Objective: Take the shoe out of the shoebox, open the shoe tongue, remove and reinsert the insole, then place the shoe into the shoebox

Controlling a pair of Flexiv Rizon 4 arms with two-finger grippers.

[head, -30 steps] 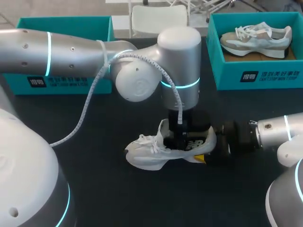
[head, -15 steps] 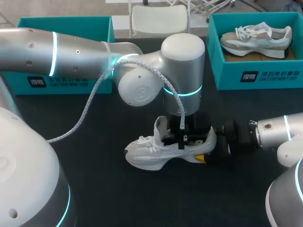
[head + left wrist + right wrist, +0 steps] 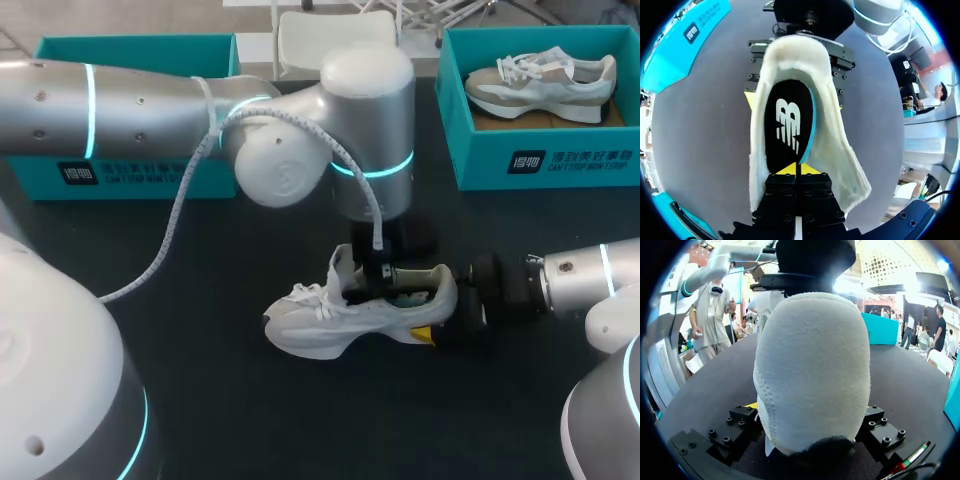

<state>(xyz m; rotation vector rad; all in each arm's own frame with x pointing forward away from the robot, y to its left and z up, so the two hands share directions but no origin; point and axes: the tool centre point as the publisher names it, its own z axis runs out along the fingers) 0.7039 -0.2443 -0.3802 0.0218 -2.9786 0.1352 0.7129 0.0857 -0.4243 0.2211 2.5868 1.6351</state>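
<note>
Black, thin and probably floppy, the insole (image 3: 787, 125) is pinched at its edge by the left claw (image 3: 796, 171), while the right claw (image 3: 811, 439) clamps the light shoe (image 3: 340, 320) at its stiffer heel.

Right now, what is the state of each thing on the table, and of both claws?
White fabric sneaker: out of the box, upright on its sole.
White shoe tongue: raised, open.
Black flat insole: inside the sneaker, one edge lifted.
Left claw: shut on the insole.
Right claw: shut on the sneaker's heel.
Right teal cardboard shoebox: open, holding a second sneaker.
Left teal cardboard shoebox: open, inside mostly hidden.
</note>
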